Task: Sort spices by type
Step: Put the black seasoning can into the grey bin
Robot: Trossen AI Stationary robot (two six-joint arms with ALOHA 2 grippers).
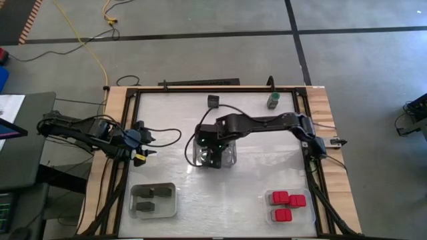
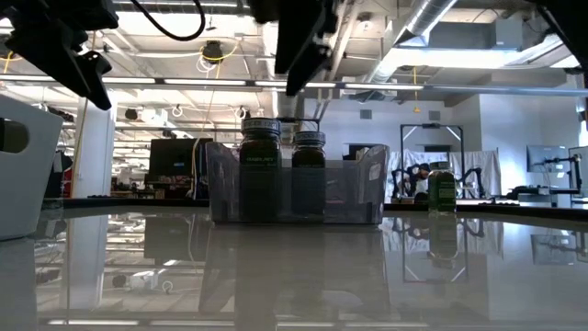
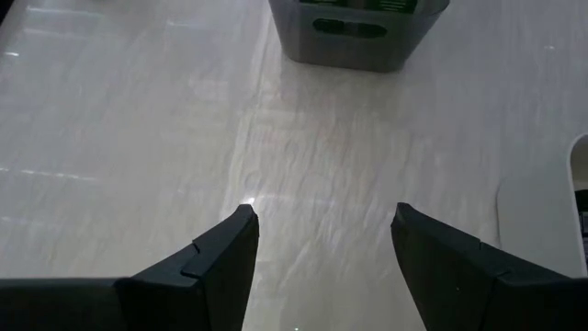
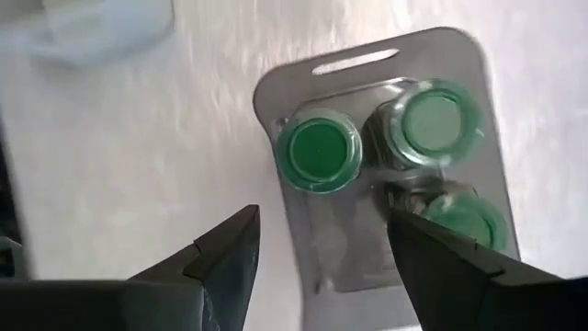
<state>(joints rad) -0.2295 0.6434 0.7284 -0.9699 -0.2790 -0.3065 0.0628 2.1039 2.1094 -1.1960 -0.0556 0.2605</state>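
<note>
Nearest the front edge of the table sit two trays. The grey tray (image 1: 153, 201) at the front left holds dark brown-black containers (image 1: 152, 193); how many, I cannot tell. The clear tray (image 1: 289, 206) at the front right holds three red-topped boxes (image 1: 287, 199), two side by side and one in front of them.

Farther back, at the table's middle, a clear bin (image 4: 459, 74) holds three green-lidded jars (image 4: 320, 154) standing upright, close together. The right gripper (image 4: 322, 244) hangs just above this bin, its fingers apart with nothing between them.

The left gripper (image 3: 322, 244) hovers at the left edge of the table, fingers spread over bare tabletop, holding nothing.

Near the back edge, one green-lidded jar (image 1: 273, 101) stands alone at the right, and a dark container (image 1: 213, 102) stands alone nearer the centre, well apart from each other.
</note>
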